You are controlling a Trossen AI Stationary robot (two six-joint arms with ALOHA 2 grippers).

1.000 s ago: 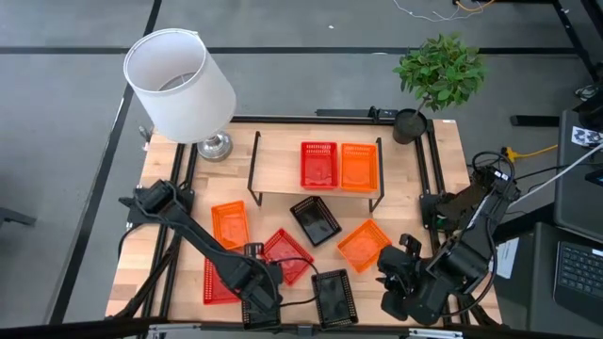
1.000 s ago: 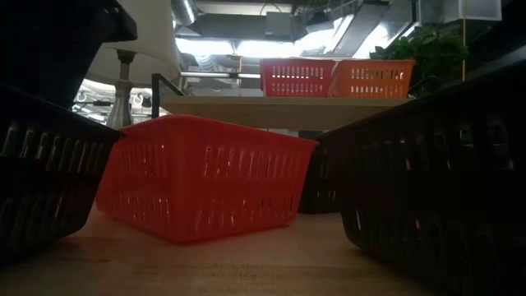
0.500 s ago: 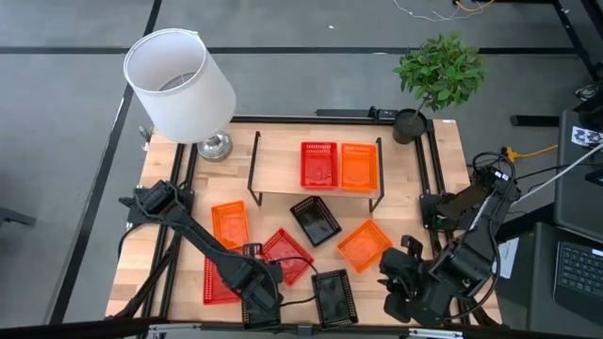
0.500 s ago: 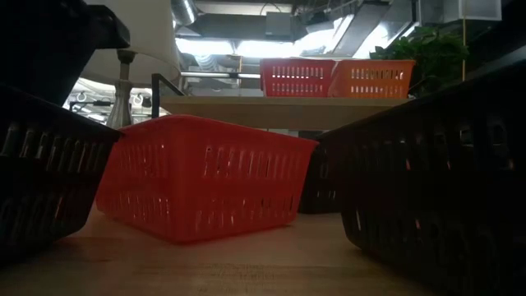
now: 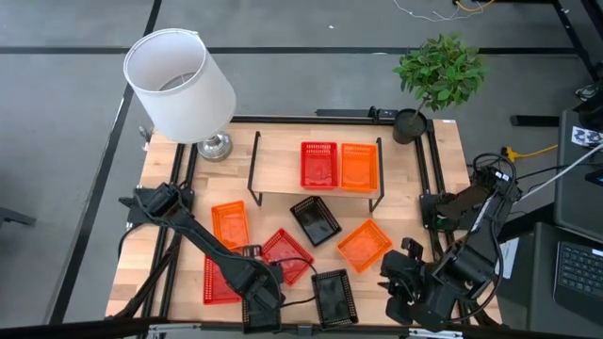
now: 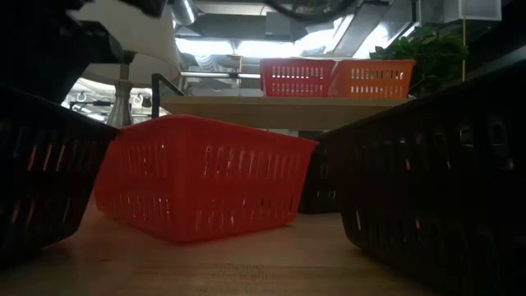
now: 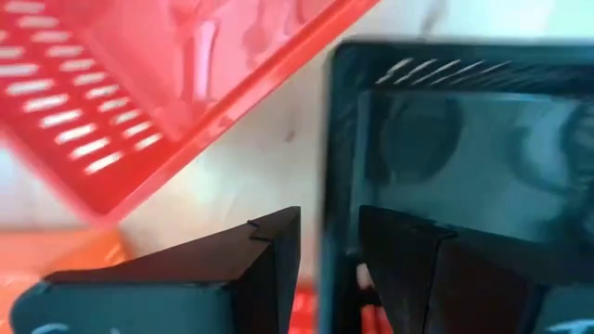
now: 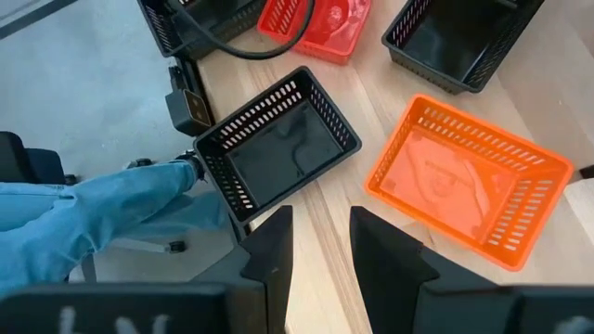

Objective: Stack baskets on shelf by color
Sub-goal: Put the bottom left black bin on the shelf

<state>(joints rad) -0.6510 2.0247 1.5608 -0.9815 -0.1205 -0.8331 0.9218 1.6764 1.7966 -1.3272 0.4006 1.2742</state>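
The left gripper [image 5: 261, 309] sits at the table's front edge, fingers [image 7: 269, 255] astride the wall of a black basket [image 7: 464, 148]; whether they pinch it is unclear. The right gripper [image 5: 400, 292] waits with fingers apart near an orange basket [image 5: 364, 245]. The shelf [image 5: 283, 169] holds one red and one orange basket.

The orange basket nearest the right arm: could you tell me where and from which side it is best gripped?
Grip the orange basket by one upright mesh wall at its rim, coming from above. It sits open side up and skewed, clear of its neighbours, so the right gripper can likely straddle the near wall, one finger inside.
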